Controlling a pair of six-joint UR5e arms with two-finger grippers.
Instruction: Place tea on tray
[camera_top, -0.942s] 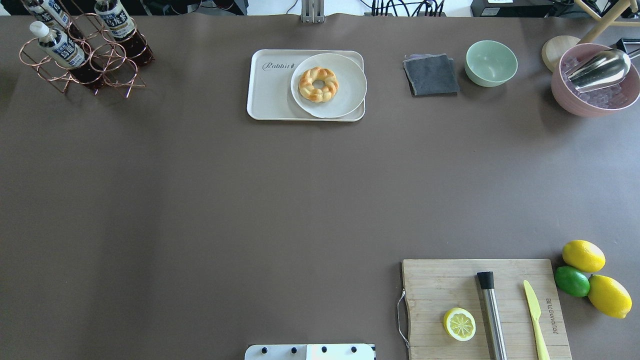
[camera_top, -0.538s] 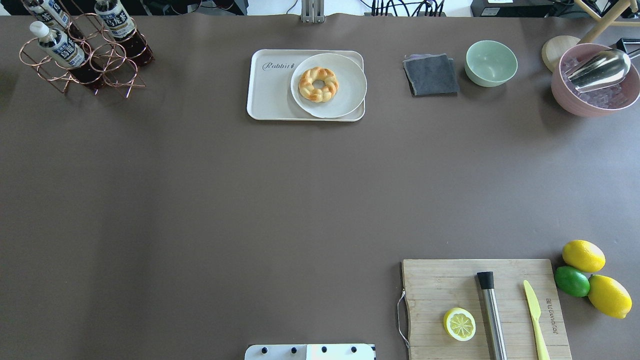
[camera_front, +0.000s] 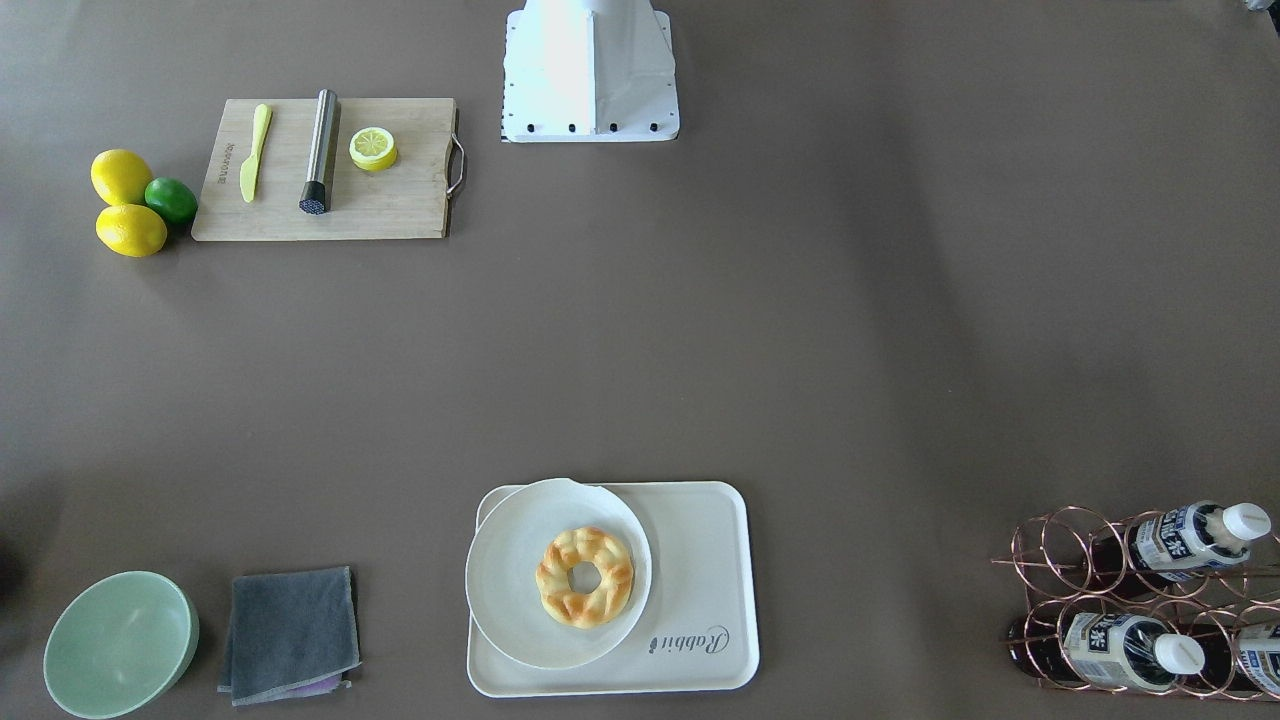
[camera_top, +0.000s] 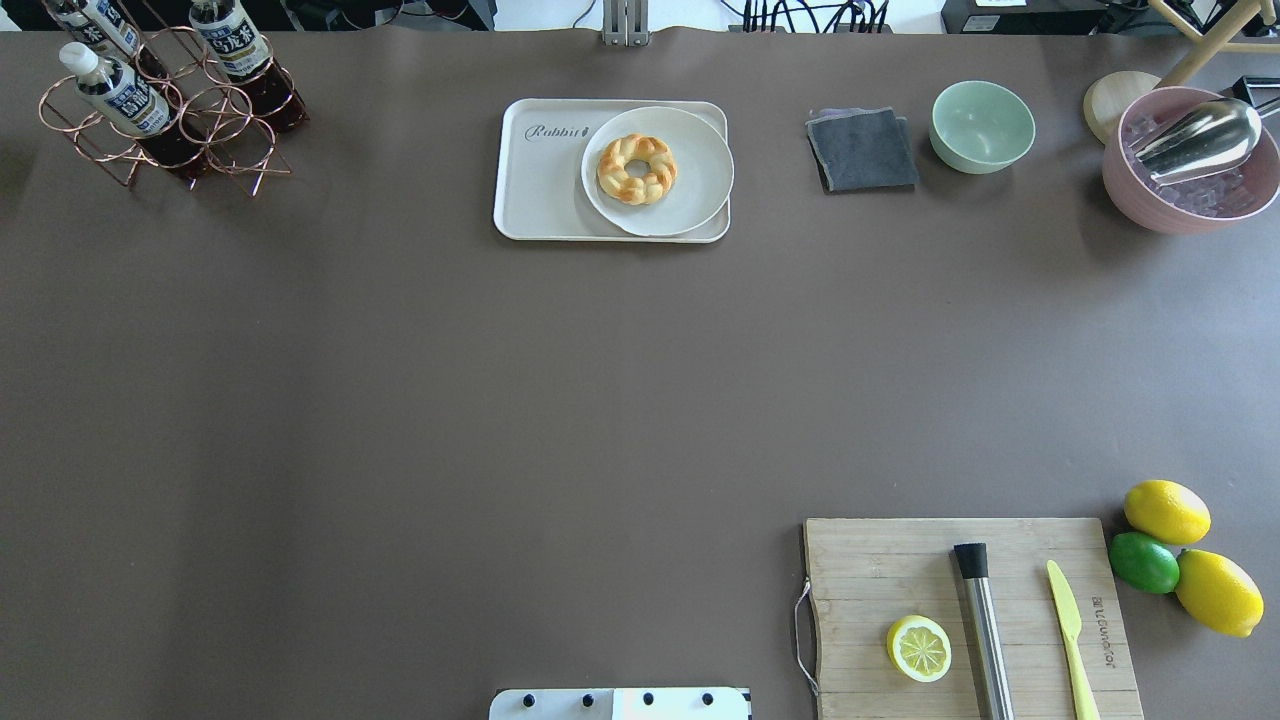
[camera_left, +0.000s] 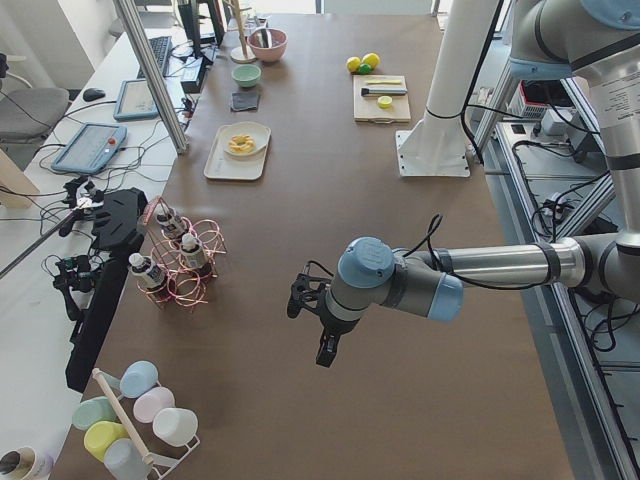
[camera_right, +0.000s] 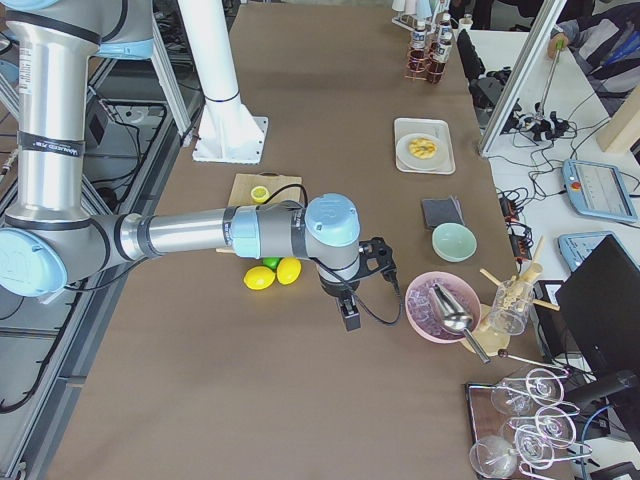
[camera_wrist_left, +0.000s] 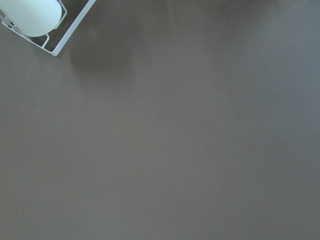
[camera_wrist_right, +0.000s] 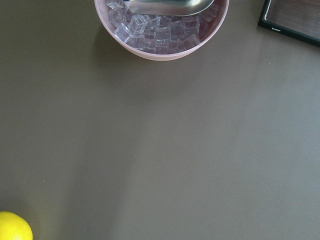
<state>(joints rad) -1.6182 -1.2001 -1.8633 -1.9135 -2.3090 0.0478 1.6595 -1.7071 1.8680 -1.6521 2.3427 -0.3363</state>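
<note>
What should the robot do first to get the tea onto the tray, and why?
Probably swing the left gripper toward the tea, I'd guess: it hangs over bare table with nothing in it, and the tea lies in the copper rack on that arm's side. The tray has free room beside the plate.

The plate covers about half of the tray; wire rack rings cage the tea

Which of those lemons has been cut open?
The lemon half on the wooden board, cut face up; the two whole lemons lie off it, beside the lime.
</note>
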